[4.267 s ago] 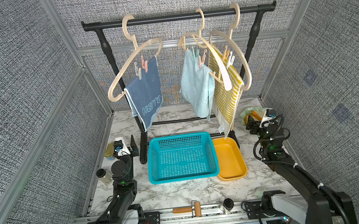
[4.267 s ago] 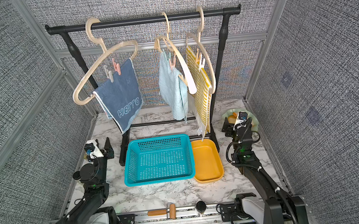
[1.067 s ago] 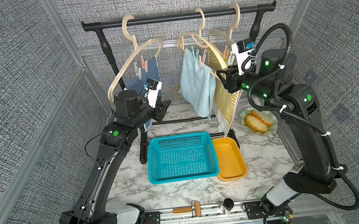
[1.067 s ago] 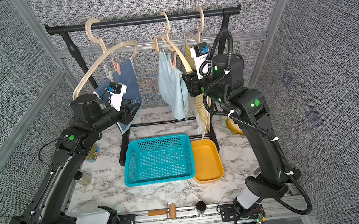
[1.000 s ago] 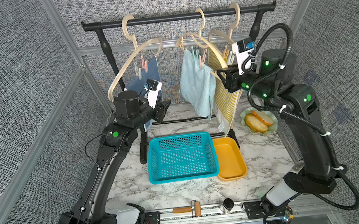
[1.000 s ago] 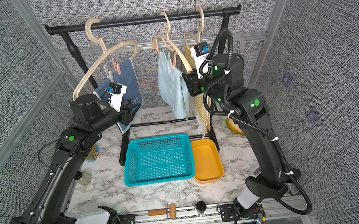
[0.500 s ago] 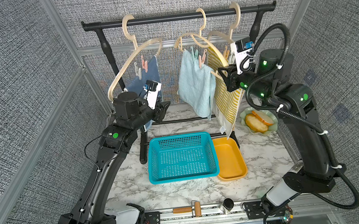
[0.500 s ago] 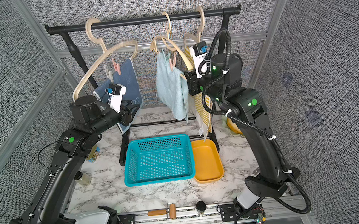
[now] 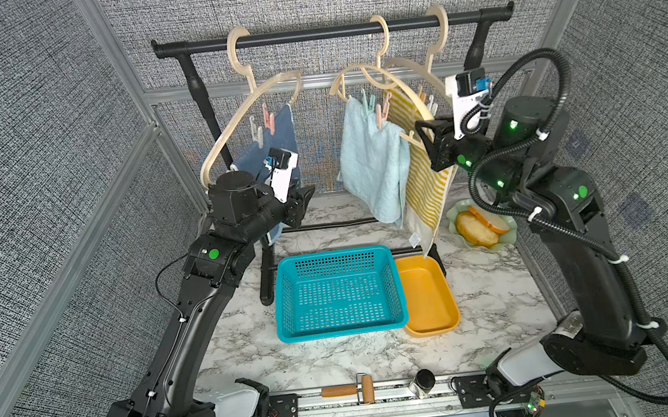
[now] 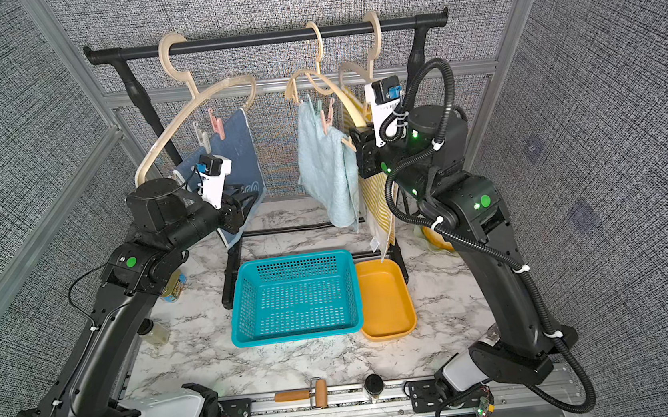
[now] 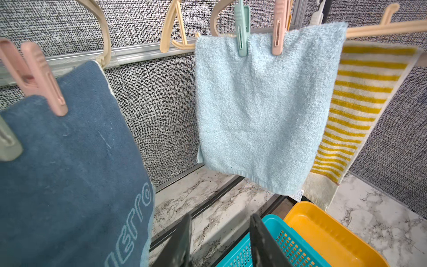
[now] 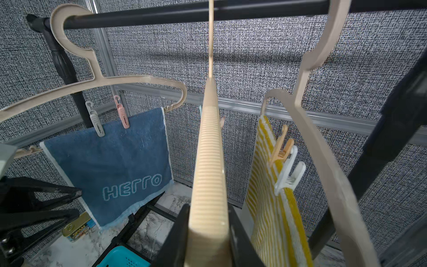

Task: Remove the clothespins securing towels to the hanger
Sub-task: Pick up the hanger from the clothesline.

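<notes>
Now both arms stand raised to the rack, whereas about four seconds earlier they lay folded low on the counter. Over the last second neither has shifted much.

The right tool is clamped on the ribbed shoulder of the middle hanger, with one black finger pressed to each side of it. Just beside this tool hangs the striped towel, pinned by an orange clothespin and a white clothespin. The aqua towel hangs from the gripped hanger, held there by a mint clothespin and a salmon clothespin.

The left tool has its fingers apart, with nothing between them and touching nothing. The blue towel hangs close at one side of it, held by a pink clothespin and a beige-grey clothespin. The aqua towel lies ahead of this tool and higher, while the teal basket and the orange tray sit below and ahead.

The left arm leans up and forward from its base and bends at the elbow, with its wrist roughly level. The right arm rises more steeply and folds inward at the top, so its wrist is at hanger-shoulder height, above the left one.
</notes>
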### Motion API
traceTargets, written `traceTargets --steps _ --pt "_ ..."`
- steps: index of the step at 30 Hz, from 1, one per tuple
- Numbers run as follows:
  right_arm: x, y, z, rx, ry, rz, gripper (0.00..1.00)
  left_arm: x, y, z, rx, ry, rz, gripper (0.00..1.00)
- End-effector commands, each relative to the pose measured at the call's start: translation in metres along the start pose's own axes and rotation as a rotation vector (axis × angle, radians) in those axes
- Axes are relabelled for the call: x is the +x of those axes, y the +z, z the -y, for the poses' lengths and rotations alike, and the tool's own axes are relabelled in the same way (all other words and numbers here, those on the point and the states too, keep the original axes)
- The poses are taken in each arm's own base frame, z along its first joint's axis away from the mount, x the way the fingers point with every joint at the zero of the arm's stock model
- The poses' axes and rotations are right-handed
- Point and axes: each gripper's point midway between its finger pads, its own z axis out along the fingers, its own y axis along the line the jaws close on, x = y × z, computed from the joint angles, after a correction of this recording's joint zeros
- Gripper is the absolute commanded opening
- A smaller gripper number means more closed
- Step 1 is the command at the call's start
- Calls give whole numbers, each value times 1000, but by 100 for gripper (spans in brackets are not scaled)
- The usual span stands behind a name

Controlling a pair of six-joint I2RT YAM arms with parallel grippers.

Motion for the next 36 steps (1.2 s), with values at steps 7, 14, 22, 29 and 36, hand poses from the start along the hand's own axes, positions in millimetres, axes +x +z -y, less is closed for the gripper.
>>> traceTargets --steps 7,14,22,29,36 --pt "-49 -15 -3 -26 11 200 0 -7 -3 -2 -13 4 32 41" --pt "-64 -22 -7 -46 12 257 0 -8 -4 -2 -18 5 35 41" --pt "-63 -44 -14 -102 12 256 0 -9 -5 -2 -19 14 33 41" --pt "-48 -62 -19 -147 10 217 0 -15 -8 2 1 48 34 41" --pt "-28 -82 -29 -225 13 170 0 -16 -16 11 47 96 20 41"
